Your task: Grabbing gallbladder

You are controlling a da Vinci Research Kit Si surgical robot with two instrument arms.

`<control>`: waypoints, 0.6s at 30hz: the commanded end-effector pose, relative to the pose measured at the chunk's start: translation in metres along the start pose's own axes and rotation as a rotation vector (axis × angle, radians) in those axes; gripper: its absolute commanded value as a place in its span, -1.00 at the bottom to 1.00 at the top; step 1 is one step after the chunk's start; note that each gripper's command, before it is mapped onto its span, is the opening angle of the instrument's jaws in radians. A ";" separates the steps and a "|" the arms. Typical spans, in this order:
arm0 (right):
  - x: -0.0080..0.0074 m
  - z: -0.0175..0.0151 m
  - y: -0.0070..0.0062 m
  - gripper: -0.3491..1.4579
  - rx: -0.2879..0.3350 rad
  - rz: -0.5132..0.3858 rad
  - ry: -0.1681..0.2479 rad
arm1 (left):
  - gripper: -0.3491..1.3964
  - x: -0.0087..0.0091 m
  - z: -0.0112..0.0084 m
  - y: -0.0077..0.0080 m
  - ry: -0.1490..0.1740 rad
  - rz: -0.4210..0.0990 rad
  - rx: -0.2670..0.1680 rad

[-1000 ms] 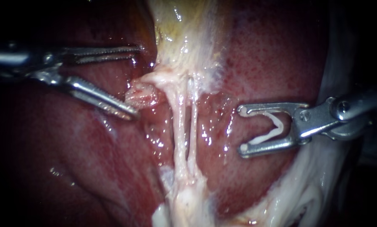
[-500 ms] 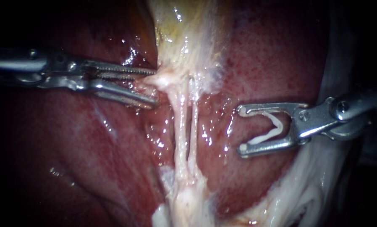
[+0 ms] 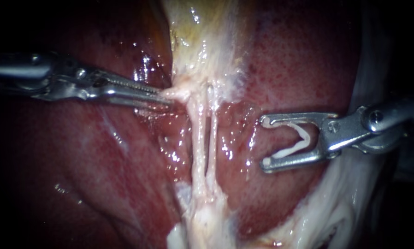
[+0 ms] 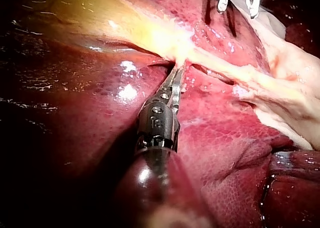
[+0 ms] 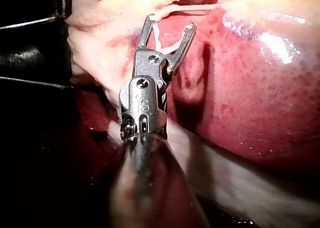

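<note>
**Left jaws pinch the foot of the gallbladder**

From the left, the left instrument (image 3: 165,96) reaches almost level across the dark red liver (image 3: 91,175). Its jaws are pressed together on the pale tissue at the narrow lower end of the gallbladder (image 3: 202,41). The gallbladder hangs down the middle, yellowish and glistening. Just below the pinch, two thin pale tubes (image 3: 196,138) run side by side down to a whitish clump. Well apart on the right, the right instrument (image 3: 265,142) sits over the liver. Its jaws stand wide, holding from both sides a white clip (image 3: 285,151) cradled between them.
</note>
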 end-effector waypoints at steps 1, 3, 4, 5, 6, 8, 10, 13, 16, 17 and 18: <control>0.0000 0.0000 0.0000 -0.09 0.000 0.000 0.000 | -1.00 0.0002 -0.0002 0.0002 -0.008 -0.008 -0.001; 0.0000 0.0000 0.0000 -0.09 0.000 0.000 0.000 | -1.00 0.0003 -0.0003 0.0004 -0.014 -0.015 0.005; 0.0000 0.0000 0.0000 -0.09 0.000 0.000 0.000 | -1.00 0.0004 -0.0003 0.0005 -0.014 -0.027 0.005; 0.0000 0.0000 0.0000 -0.09 0.000 0.000 0.000 | -1.00 0.0004 -0.0004 0.0005 -0.014 -0.027 0.005; 0.0000 0.0000 0.0000 -0.09 0.000 0.000 0.000 | -1.00 0.0004 -0.0004 0.0006 -0.014 -0.027 0.005; 0.0000 0.0000 0.0000 -0.09 0.000 0.000 0.000 | -1.00 0.0004 -0.0006 0.0006 -0.014 -0.033 0.004; 0.0000 0.0000 0.0000 -0.09 0.000 0.000 0.000 | -1.00 0.0005 -0.0009 0.0005 -0.014 -0.033 0.001; 0.0000 -0.0001 0.0000 -0.09 0.000 0.000 0.000 | -1.00 0.0008 -0.0021 0.0004 -0.014 -0.034 0.004; -0.0001 -0.0001 0.0000 -0.09 0.001 0.000 0.000 | -1.00 0.0017 -0.0043 0.0001 -0.014 -0.039 0.019; -0.0001 -0.0001 0.0000 -0.09 0.001 0.000 0.000 | -1.00 0.0021 -0.0052 -0.0002 -0.016 -0.042 0.029; -0.0001 -0.0001 0.0000 -0.09 0.001 0.000 0.000 | -1.00 0.0024 -0.0059 -0.0004 -0.013 -0.044 0.034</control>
